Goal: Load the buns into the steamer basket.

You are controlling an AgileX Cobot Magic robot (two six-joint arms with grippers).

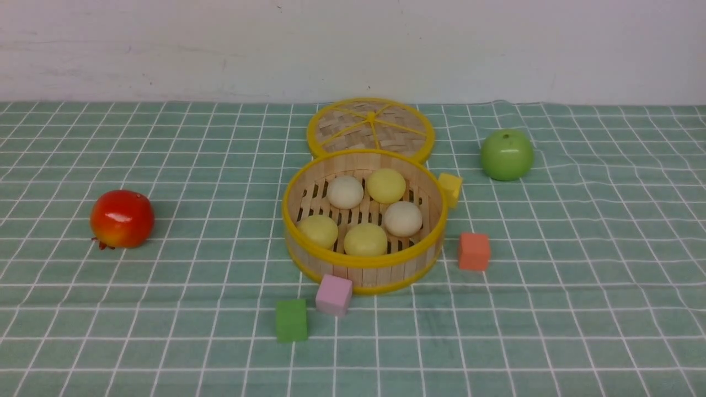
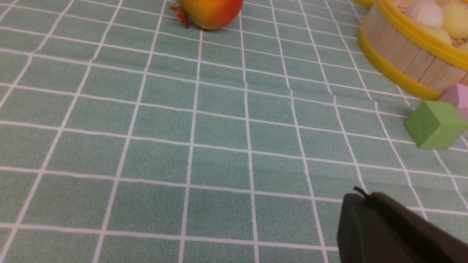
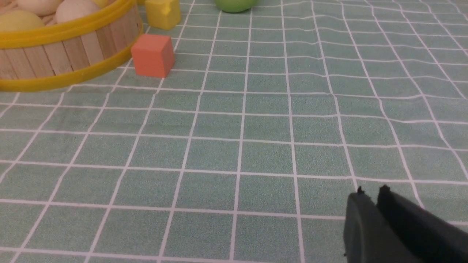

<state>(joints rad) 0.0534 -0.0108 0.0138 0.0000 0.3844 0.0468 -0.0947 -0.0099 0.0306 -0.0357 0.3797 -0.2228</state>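
The steamer basket point(image 1: 361, 263) stands in the middle of the green checked cloth. All the buns lie inside it: three pale yellow point(image 1: 386, 184) point(image 1: 318, 230) point(image 1: 365, 240) and two cream-white point(image 1: 345, 192) point(image 1: 402, 218). The basket also shows in the left wrist view point(image 2: 402, 58) and in the right wrist view point(image 3: 65, 51), with bun tops above its rim. My left gripper point(image 2: 365, 199) is shut and empty, low over bare cloth, apart from the basket. My right gripper point(image 3: 371, 195) is shut and empty over bare cloth. Neither gripper shows in the front view.
The woven yellow-rimmed lid point(image 1: 370, 128) lies just behind the basket. A red fruit point(image 1: 122, 218) sits at the left, a green apple point(image 1: 506, 155) at the back right. Cubes stand round the basket: yellow point(image 1: 451, 188), orange point(image 1: 474, 251), pink point(image 1: 333, 294), green point(image 1: 291, 320).
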